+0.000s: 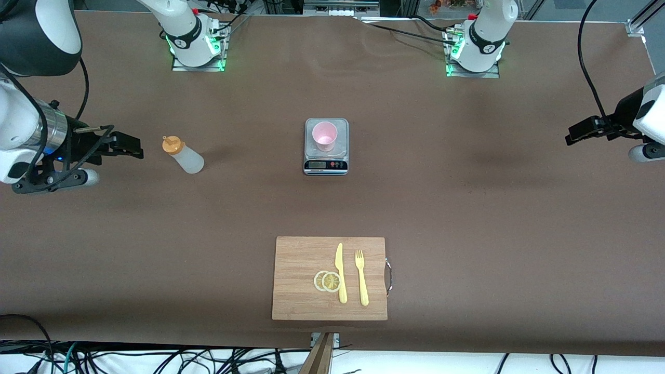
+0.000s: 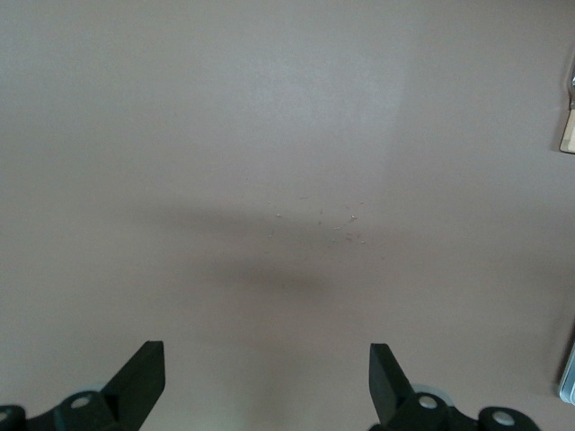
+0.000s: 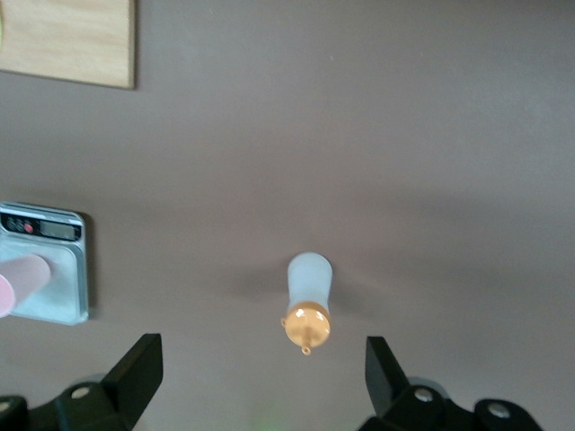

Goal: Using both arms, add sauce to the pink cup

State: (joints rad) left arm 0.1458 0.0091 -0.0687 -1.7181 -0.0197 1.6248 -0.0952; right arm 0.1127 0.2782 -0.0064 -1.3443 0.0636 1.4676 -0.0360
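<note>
While the right gripper [image 1: 136,148] hangs open beside the upright sauce bottle [image 1: 183,155], the pink cup [image 1: 324,136] waits on a scale [image 1: 326,165], well apart from the open left gripper [image 1: 571,138]. The bottle looks light, soft-walled; grip mid-body gently.

L gripper [image 1: 569,139] raised, jaws wide, R gripper [image 1: 136,148] raised (arm moving), jaws wide
</note>
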